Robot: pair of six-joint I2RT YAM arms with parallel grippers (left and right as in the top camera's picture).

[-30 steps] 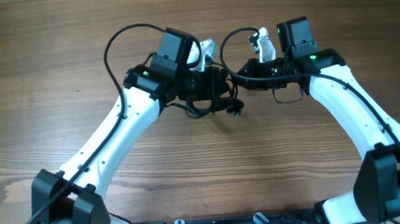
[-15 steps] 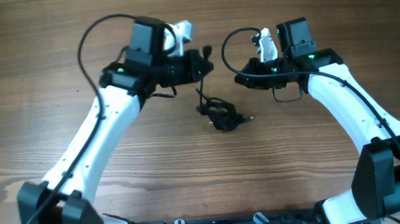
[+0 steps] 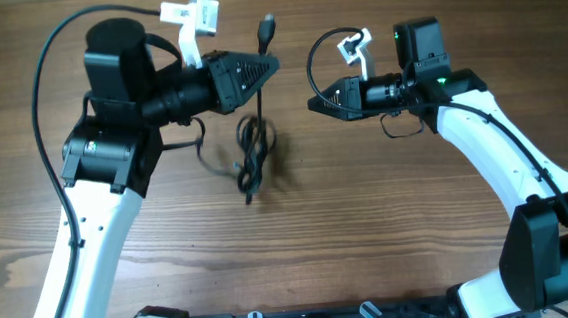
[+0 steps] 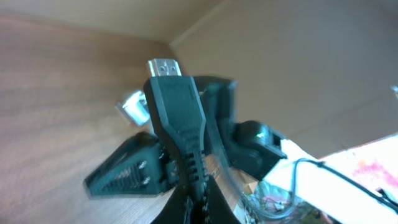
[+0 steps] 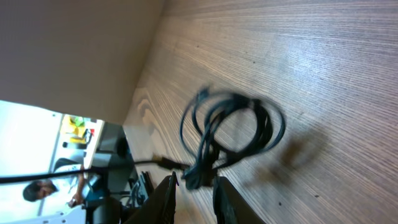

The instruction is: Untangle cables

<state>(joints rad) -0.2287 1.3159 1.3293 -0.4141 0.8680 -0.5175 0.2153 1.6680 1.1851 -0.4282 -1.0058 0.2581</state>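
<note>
Left hand [image 3: 271, 66] clamps plug [image 4: 174, 102], right wrist shows cables [image 5: 230, 134] looped

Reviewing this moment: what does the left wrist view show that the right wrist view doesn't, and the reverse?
Only the left wrist view: one cable's plug end close up, metal tip pointing up, with the right arm behind it. Only the right wrist view: the looped bundle of cables, blurred, over the wood, and the right pincer at the bottom edge, its fingers a little apart with nothing between them. Both: black cable and the wooden table.
</note>
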